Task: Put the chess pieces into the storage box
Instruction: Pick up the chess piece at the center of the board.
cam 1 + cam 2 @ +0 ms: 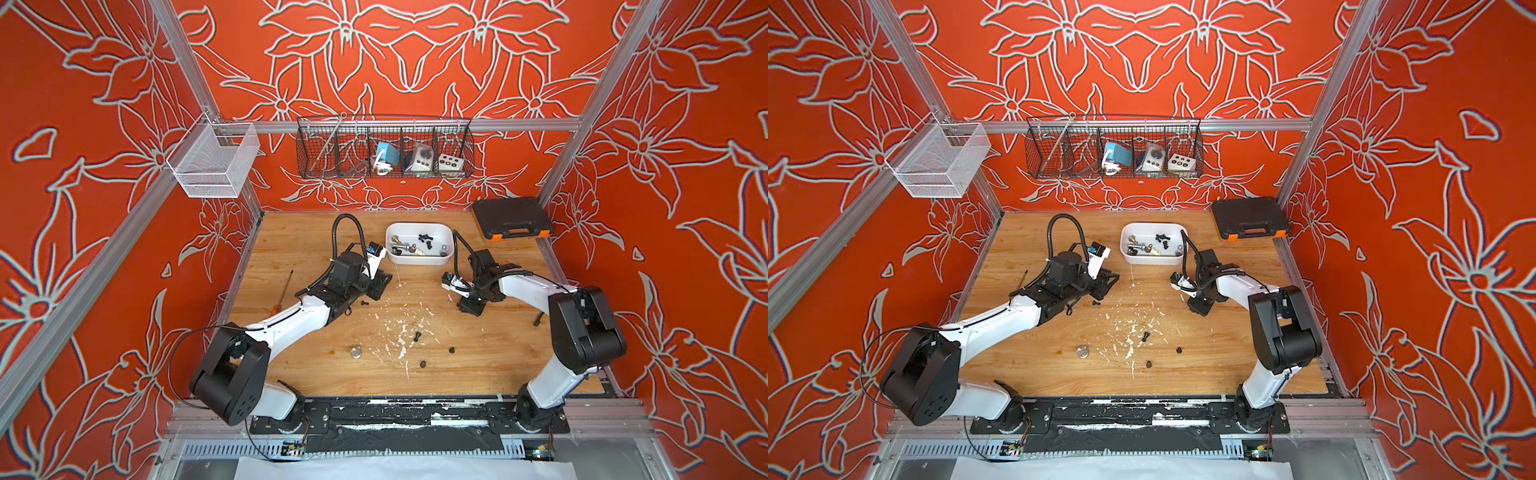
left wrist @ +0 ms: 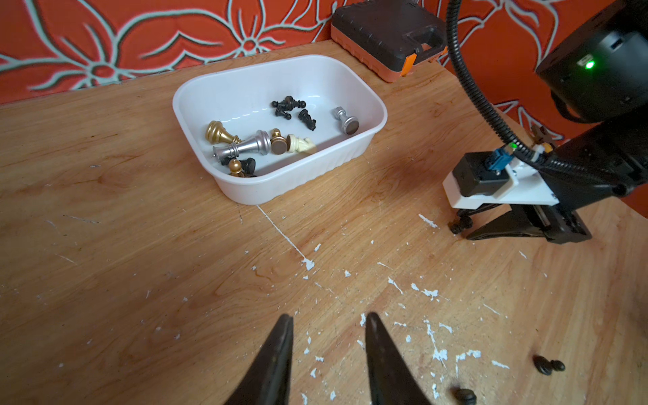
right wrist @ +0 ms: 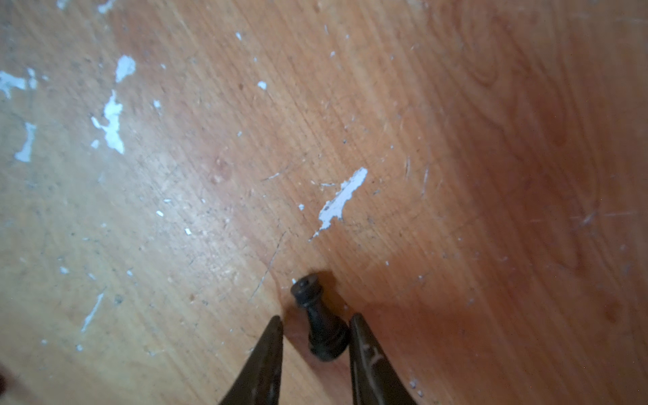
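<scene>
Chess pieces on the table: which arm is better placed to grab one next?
Right: the right gripper straddles a black piece lying on the table; the left gripper is open over bare wood.

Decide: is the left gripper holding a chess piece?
No; the left gripper has its jaws apart over the bare table, with nothing between them.

Beyond my right gripper (image 1: 469,308), at the back corner, a black case (image 1: 512,218) with orange latches lies flat and closed. On the outer side of my left gripper (image 1: 380,286), a screwdriver (image 1: 285,289) lies on the wooden table (image 1: 498,357), which is flecked white between my two grippers. High ahead of both, a black wire basket (image 1: 384,149) holding small boxes and a white mesh basket (image 1: 214,160) hang from the frame.
</scene>
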### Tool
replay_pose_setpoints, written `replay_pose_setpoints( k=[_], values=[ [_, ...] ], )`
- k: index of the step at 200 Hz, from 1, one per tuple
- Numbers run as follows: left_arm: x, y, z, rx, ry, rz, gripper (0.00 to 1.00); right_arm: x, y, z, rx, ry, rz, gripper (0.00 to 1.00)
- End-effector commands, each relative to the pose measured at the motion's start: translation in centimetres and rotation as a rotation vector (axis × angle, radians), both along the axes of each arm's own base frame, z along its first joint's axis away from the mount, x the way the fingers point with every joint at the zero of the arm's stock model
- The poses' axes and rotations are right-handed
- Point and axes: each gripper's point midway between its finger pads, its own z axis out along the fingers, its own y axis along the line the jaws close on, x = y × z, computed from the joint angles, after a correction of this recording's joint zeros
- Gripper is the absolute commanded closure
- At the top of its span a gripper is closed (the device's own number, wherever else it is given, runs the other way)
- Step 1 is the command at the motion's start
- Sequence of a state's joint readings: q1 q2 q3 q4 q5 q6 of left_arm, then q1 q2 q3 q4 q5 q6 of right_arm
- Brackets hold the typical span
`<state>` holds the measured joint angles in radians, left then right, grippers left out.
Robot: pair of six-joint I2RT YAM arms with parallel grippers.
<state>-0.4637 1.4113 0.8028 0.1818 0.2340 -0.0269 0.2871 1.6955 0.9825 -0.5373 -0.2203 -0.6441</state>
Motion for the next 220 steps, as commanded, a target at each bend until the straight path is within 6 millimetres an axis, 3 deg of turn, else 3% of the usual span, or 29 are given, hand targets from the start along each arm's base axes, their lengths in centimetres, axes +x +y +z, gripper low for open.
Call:
replay_pose_setpoints(
  k=[1,137,220],
  values=[
    [0.0,0.1,1.2,-0.033,-0.019,0.003,0.64,0.3,0.4,0.0,-0.002,-0.001,0.033,0.67],
    [-0.3,0.2,0.8,-0.033,-0.007,0.006,0.64,-0.6,0.1,-0.4,-0.016,0.056,-0.001,0.81],
    [-0.5,0.4,0.9,-0.036,-0.006,0.011,0.64,0.7,0.7,2.3,0.034,-0.027,-0.040,0.84]
  ],
)
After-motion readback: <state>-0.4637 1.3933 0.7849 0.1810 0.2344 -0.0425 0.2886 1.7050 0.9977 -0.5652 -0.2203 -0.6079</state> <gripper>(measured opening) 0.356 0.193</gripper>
